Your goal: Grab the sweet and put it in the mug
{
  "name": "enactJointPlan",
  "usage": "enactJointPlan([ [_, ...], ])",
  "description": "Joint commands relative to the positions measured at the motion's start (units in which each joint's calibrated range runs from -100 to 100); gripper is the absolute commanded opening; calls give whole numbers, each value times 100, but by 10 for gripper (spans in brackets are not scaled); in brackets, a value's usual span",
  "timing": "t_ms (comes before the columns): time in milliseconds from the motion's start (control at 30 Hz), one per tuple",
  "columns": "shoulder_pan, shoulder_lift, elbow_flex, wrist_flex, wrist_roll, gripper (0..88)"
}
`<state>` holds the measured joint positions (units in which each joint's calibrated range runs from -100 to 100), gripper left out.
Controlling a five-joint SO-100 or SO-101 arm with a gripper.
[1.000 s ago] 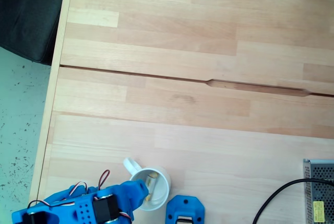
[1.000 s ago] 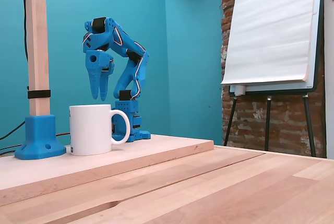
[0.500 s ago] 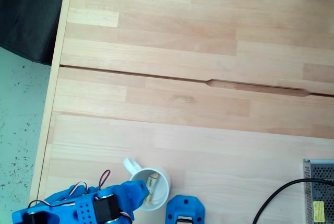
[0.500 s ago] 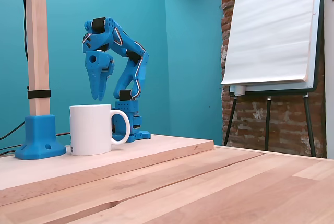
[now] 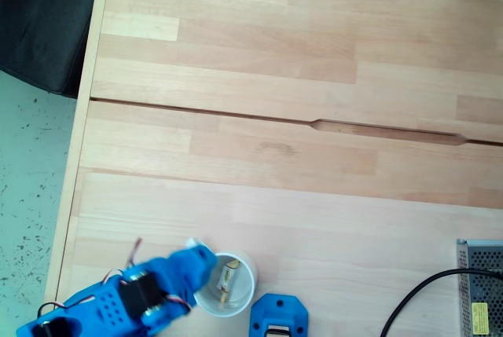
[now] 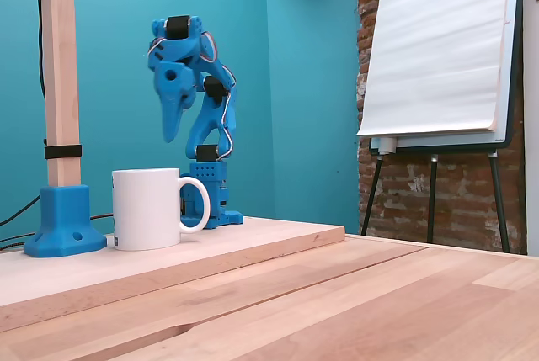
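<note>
the sweet (image 5: 225,277) lies inside the mug (image 6: 148,208), below the raised gripper (image 6: 171,132), jaws closed and empty, arm folded above.

Workshop: flipchart (image 6: 438,45), brick wall (image 6: 396,184)

Sweet (image 5: 225,278) lying in mug (image 6: 146,208); mug sitting on bench (image 5: 275,156) near edge, pincer (image 6: 171,130) hanging above it, stand base (image 6: 65,221) sitting left.
</note>
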<state>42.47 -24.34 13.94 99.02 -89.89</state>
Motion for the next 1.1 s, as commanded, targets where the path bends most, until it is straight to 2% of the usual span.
enactJointPlan([
  [0, -1088, -139, -538, 65, -103, 0],
  [233, -2881, -148, -903, 65, -107, 0],
  [500, -4123, -655, -716, 90, -103, 0],
  [800, -4261, -3358, 2486, 65, -59, 0],
  [1067, -4312, -4459, 3941, 65, -98, 0],
])
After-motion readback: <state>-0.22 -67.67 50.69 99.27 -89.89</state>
